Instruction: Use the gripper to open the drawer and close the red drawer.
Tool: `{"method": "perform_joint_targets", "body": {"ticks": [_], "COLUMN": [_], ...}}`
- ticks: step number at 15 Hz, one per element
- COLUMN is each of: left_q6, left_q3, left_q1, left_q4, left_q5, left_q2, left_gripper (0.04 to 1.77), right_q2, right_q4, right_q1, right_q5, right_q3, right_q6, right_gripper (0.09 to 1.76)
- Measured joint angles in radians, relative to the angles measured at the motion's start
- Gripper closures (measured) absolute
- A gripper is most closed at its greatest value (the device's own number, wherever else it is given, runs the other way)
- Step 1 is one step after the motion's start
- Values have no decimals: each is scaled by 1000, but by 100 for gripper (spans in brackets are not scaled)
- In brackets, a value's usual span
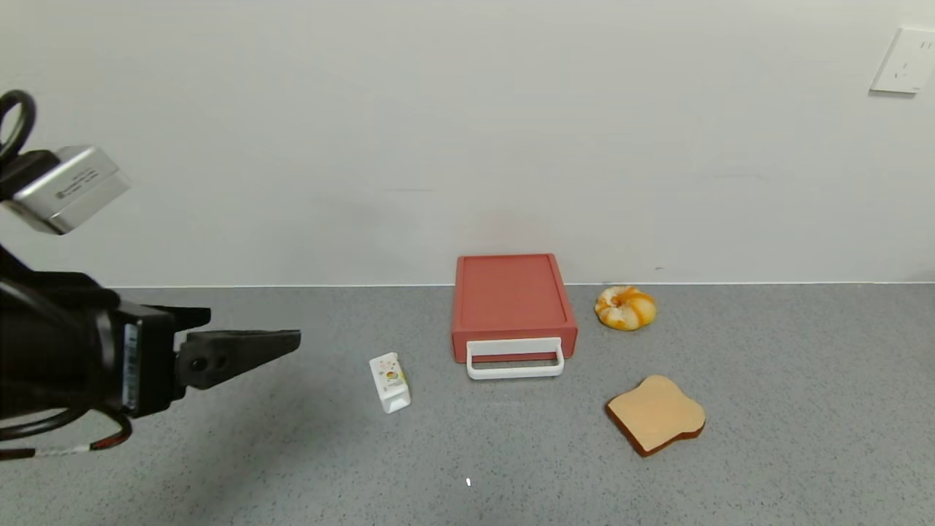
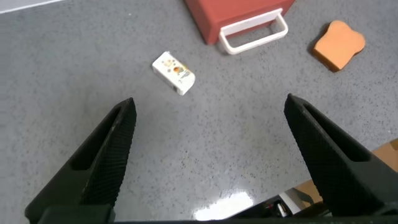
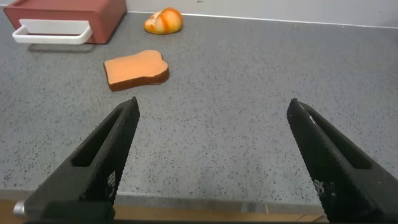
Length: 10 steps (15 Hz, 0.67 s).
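My left claw (image 1: 292, 340) hangs over the grey table (image 1: 803, 409), out on my left side. Its two dark fingers (image 2: 99, 162) are spread wide and hold nothing. My right claw (image 3: 211, 162) does not show from my head, but its own camera shows its fingers wide apart and empty too, low near the front edge of the table.

The red drawer (image 1: 511, 299) sits near the middle of the table, at the back, right up by the wall. From my left claw it lies to the right and a bit farther away. A small white carton (image 1: 389, 382) lies on the table between them, a little nearer to me than the drawer's front, so I think I should pass behind it or over it. From my right claw the drawer lies ahead and to the left, with the bread slice (image 1: 656, 413) in between. I cannot tell for sure which claw is nearer.

The drawer box is flat, with its long side running from the wall toward me. Its front faces me, and the white loop handle (image 1: 515, 358) sticks out there, lying flat and wide from side to side. The drawer looks shut, so nothing is done yet. I think I must reach the handle, hook or pinch its front bar, and pull straight toward me.

A yellow bun (image 1: 625, 307) sits just right of the drawer.
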Motion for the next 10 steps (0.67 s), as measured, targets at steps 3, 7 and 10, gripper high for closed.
{"method": "perform_joint_targets", "body": {"ticks": [3,7,10], "left_q6": [-2,7,16], "left_q3": [79,163,209], "left_q1": [18,22,23], "left_q4": [-2,6,17], "left_q5": [3,37,73], "left_q2": [-118,-286,-412], "left_gripper": [9,9,9], "right_q2": [0,0,0], "right_q4": [0,0,0], "right_q1": [0,0,0], "right_q5": [0,0,0], "right_q3": [0,0,0], "right_q6": [0,0,0], "right_gripper": [10,10,10]}}
